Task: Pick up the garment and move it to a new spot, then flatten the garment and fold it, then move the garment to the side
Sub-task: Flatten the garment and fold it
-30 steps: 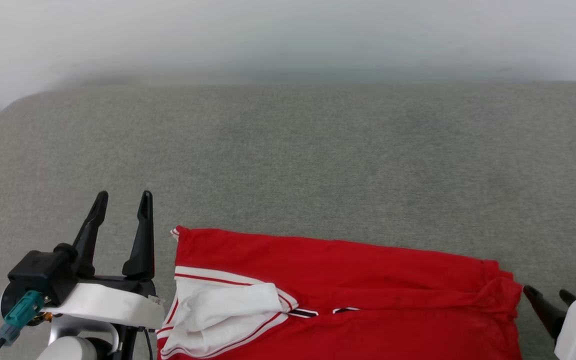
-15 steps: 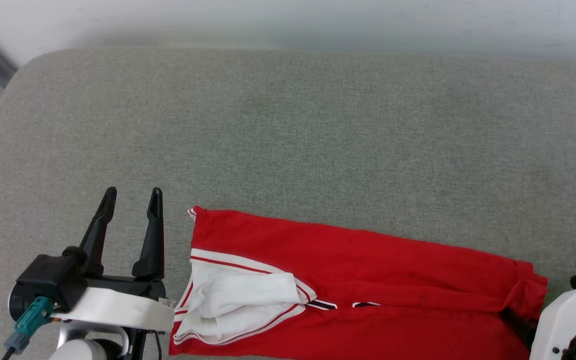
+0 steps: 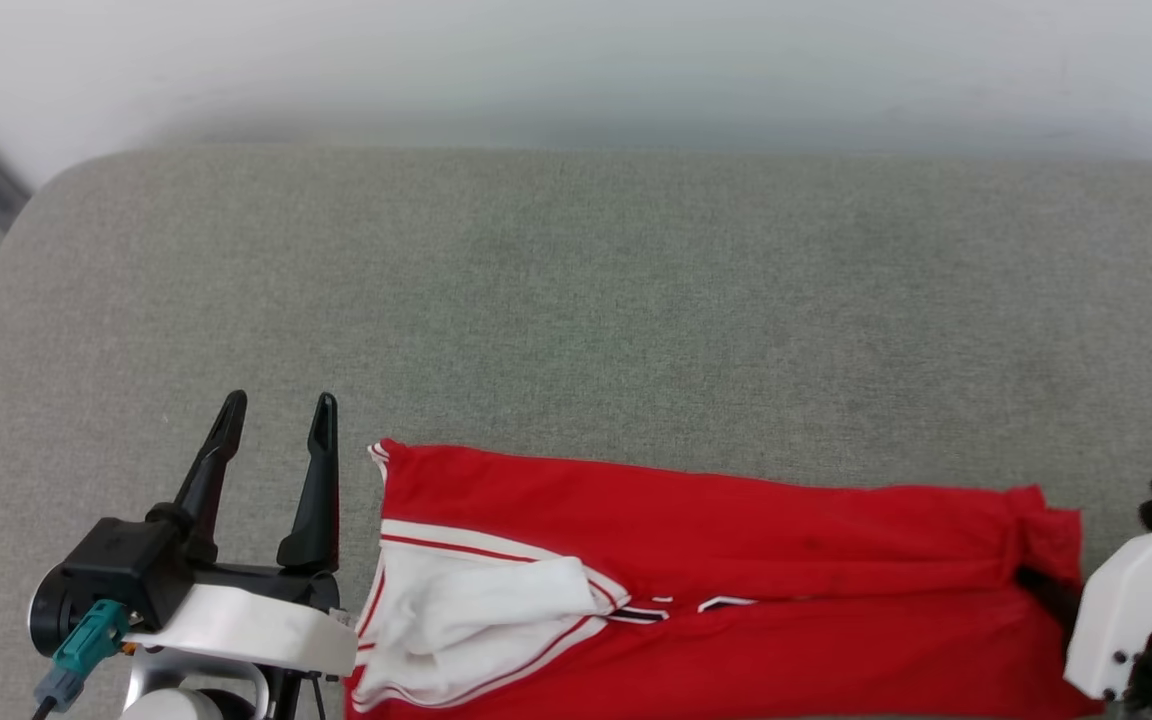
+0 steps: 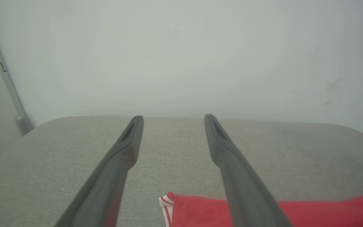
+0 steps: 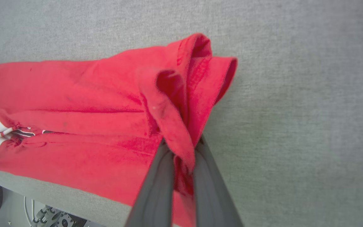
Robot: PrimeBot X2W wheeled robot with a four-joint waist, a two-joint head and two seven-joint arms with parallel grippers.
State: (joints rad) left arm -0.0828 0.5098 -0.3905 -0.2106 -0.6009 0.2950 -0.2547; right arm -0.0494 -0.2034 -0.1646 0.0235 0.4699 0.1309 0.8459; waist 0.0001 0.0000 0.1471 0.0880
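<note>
Lying along the near edge of the grey fabric surface [image 3: 576,300]: red jersey [image 3: 736,560], folded into a long band, white sleeve [image 3: 476,610] toward the near left corner. Clamped at its bunched right end by the right gripper [image 5: 183,143], jaws closed on a raised ridge of red cloth. Hovering just beside the jersey's left end: left gripper [image 3: 279,402], jaws wide apart and empty, fingers pointing toward the far edge.

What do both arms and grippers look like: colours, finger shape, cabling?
Left gripper: two long, tapered black fingers on a black block, white wrist shell, teal connector with a dark cable. Right gripper: matching dark fingers, white forearm shell with small dark holes.
</note>
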